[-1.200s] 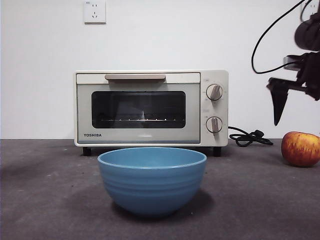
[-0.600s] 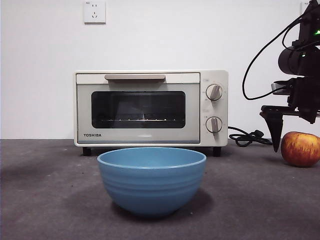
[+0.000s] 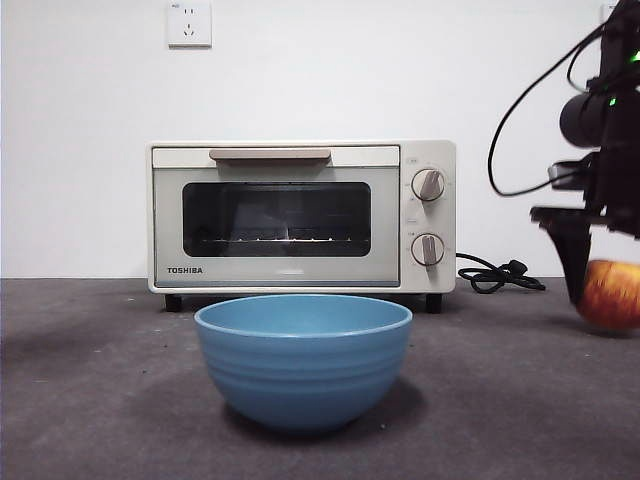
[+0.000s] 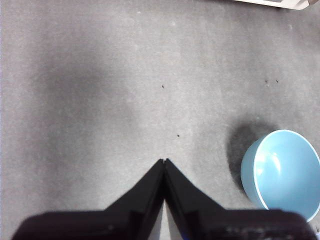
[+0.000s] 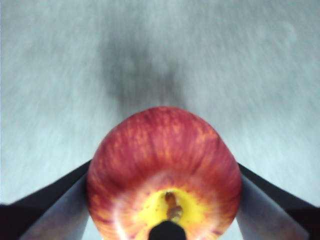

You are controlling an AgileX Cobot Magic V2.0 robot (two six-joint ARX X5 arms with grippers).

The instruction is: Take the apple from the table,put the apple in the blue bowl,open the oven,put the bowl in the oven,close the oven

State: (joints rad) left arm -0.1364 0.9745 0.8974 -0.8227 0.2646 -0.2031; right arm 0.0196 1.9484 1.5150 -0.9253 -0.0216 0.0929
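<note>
The red and yellow-streaked apple (image 5: pixel 165 170) rests on the dark grey table (image 3: pixel 100 400) at the far right, partly cut off by the frame edge in the front view (image 3: pixel 612 295). My right gripper (image 5: pixel 165 172) has closed on it, one jaw on each side and pressed against the skin. One black finger (image 3: pixel 574 262) covers the apple's left edge. The blue bowl (image 3: pixel 303 370) stands empty at front centre, and the left wrist view shows it too (image 4: pixel 282 172). Behind it the cream oven (image 3: pixel 300 215) has its door closed. My left gripper (image 4: pixel 164 161) hangs shut over bare table.
The oven's black cord (image 3: pixel 495 275) lies coiled on the table between the oven and the apple. A white wall outlet (image 3: pixel 189 23) sits above the oven. Open table lies left of the bowl and between the bowl and the apple.
My right gripper came down from above the apple to table height and shifted right, so its jaws now flank the apple. Bowl, oven and left gripper have not moved.
</note>
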